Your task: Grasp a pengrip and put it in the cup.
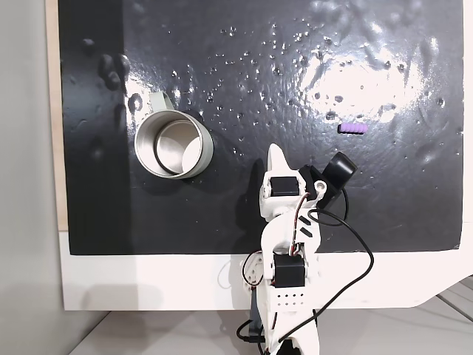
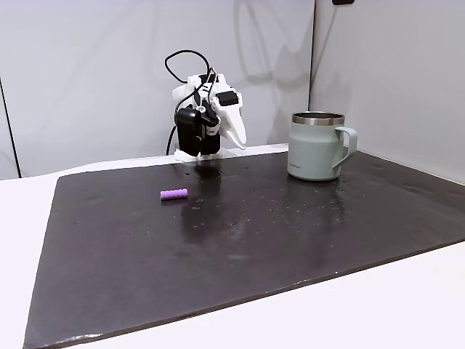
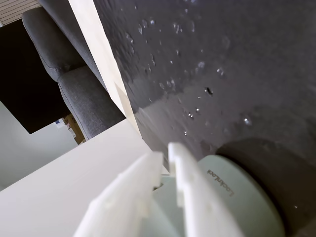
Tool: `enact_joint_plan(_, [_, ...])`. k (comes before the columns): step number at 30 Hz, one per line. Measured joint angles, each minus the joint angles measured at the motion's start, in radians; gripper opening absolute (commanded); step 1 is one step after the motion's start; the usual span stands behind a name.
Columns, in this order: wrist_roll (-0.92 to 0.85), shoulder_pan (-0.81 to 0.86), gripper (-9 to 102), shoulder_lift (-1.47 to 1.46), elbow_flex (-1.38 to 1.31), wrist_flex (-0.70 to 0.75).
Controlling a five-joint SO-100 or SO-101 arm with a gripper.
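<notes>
Purple pengrip (image 1: 351, 129) lying on black mat (image 1: 295, 222), well apart from cup (image 1: 174, 146)

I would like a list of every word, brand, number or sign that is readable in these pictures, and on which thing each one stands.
"Lock&Lock", roughly: small grey print on the cup's wall in the wrist view, seen at a slant; the letters are blurred, so the reading is uncertain.
In both fixed views the cup shows no legible print.
Pengrip: no text.
Arm: no readable label.
</notes>
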Motion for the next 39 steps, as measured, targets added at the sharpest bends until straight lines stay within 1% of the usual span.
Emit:
enact_joint_plan(10, [0.0, 0.0, 0, 0.002, -0.008, 0.0])
enact_joint_plan(15, [-0.002, -0.023, 0, -0.021, -0.115, 0.083])
enact_joint_plan(20, [-0.002, -0.012, 0, -0.252, -0.382, 0.169])
enact_joint_plan(24, [-0.023, 0.032, 2, -0.511, -0.644, 0.284])
enact_joint_plan(30, [-0.083, 0.161, 13, -0.825, -1.012, 0.494])
enact_joint_plan(35, [-0.166, 0.245, 20, -1.066, -1.296, 0.68])
enact_joint_plan(39, [-0.233, 0.316, 25, -1.213, -1.454, 0.77])
